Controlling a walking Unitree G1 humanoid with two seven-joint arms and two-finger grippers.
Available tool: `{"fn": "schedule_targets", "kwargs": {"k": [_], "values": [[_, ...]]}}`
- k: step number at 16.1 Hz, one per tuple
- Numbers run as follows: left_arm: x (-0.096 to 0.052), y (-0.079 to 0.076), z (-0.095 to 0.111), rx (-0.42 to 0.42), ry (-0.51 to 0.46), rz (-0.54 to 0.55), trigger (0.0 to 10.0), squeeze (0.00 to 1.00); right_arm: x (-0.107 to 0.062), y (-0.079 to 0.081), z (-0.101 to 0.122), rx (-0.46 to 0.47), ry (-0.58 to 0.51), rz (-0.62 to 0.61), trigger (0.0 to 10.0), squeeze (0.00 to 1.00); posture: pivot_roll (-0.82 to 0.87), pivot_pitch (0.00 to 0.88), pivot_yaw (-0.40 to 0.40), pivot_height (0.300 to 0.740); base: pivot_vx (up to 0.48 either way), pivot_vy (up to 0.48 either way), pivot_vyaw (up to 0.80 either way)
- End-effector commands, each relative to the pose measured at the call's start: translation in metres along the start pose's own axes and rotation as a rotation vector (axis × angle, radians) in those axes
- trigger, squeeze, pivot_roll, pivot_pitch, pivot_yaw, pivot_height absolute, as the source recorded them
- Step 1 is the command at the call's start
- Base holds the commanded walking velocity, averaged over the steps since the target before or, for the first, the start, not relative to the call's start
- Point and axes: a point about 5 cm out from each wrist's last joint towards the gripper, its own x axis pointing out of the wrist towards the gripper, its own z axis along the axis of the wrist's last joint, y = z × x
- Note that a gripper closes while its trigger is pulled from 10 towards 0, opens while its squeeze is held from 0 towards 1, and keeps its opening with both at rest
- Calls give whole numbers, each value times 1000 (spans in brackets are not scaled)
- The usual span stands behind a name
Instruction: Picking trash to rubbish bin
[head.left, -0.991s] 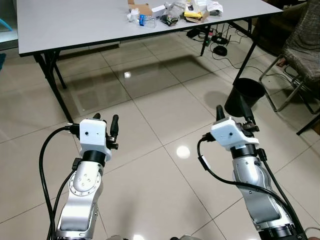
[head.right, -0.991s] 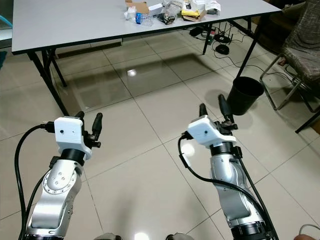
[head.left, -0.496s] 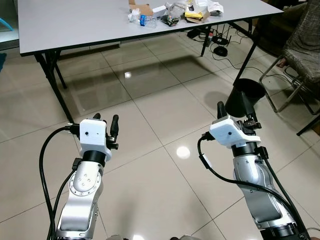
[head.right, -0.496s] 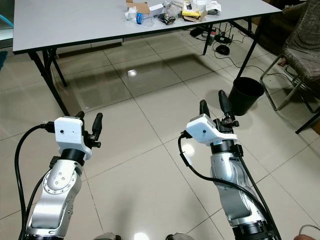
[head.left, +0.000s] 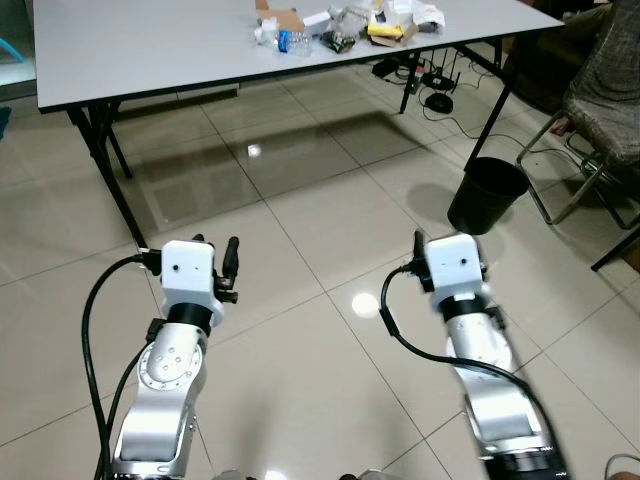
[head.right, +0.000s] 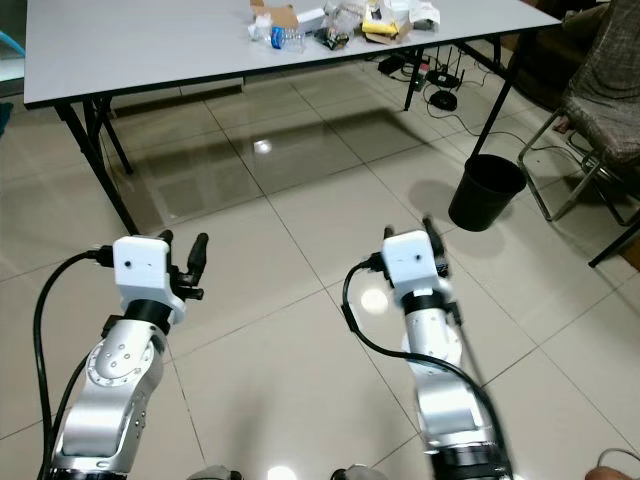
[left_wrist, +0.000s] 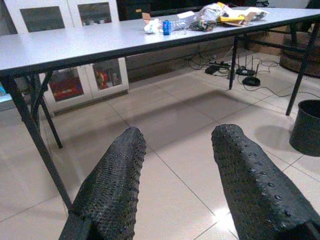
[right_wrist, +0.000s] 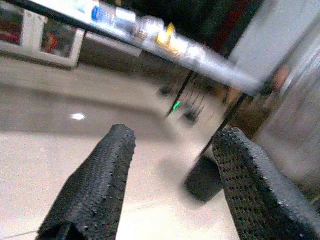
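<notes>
the heap of crumpled wrappers, bottles and cardboard trash (head.left: 345, 22) lies by the near edge of the long grey folding table (head.left: 150, 50), well apart from our left gripper (left_wrist: 175, 185) and right gripper (right_wrist: 170, 190), both spread apart and carrying nothing. we judge the step is the approach, so we should walk in square to the table edge, keeping the round black plastic bin (head.left: 487, 196) on our right clear of our feet.

Both raised pincers (left_wrist: 175, 185) (right_wrist: 170, 185) agape, empty

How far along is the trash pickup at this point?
Nothing looks done: the trash pile sits on the grey table. Nothing is in hand; the left pincer and right pincer are open and empty above the floor. Everything remains to be carried to the black bin.
</notes>
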Motion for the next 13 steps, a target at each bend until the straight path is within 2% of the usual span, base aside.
{"fn": "schedule_targets", "kwargs": {"k": [1, 3, 7, 9, 10, 11, 12, 13], "values": [[1, 0, 0, -4, 7, -5, 10000, 0, 0, -3, -6, 74, 48, 8, 10000, 0, -17, 82, -63, 740, 0, 0, 0], [1, 2, -1, -8, 16, 7, 10000, 0, -2, 6, -5, 138, 45, 113, 10000, 0, -15, 71, -61, 740, 0, 0, 0], [4, 0, 2, -7, 6, -1, 10000, 0, -4, 7, -3, 220, 33, 149, 10000, 0, -13, 55, -61, 740, 0, 0, 0], [7, -1, 12, -10, -53, -16, 10000, 0, -6, 7, 12, 287, -80, 185, 10000, 0, -12, 50, -61, 740, 0, 0, 0], [6, -3, 20, -67, -103, -42, 10000, 0, -9, 6, 19, 313, -148, 195, 10000, 0, -12, 52, -61, 740, 0, 0, 0], [5, -5, 27, -79, -144, -60, 10000, 0, -11, 5, 21, 309, -178, 201, 10000, 0, -13, 53, -62, 740, 0, 0, 0], [4, -8, 28, 46, -152, -89, 10000, 0, -11, 3, 16, 269, -156, 188, 10000, 0, -10, 54, -65, 740, 0, 0, 0], [4, -8, 28, 105, -150, -90, 10000, 0, -11, 2, 14, 252, -153, 187, 10000, 0, -9, 53, -65, 740, 0, 0, 0]]}}
